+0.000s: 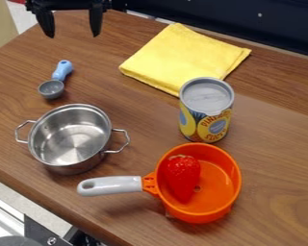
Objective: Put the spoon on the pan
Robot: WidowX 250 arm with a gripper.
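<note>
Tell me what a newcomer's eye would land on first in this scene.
Probably the bright orange pan at the lower right of the table, with a red strawberry inside and its pale handle pointing left. Next, likely the folded yellow cloth toward the far edge, and the shiny steel pot left of the pan. The small blue-handled spoon beyond the pot is easier to overlook.

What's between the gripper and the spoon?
Nothing: in the camera view, only bare table shows between the gripper and the near end of the spoon's blue handle.
</note>
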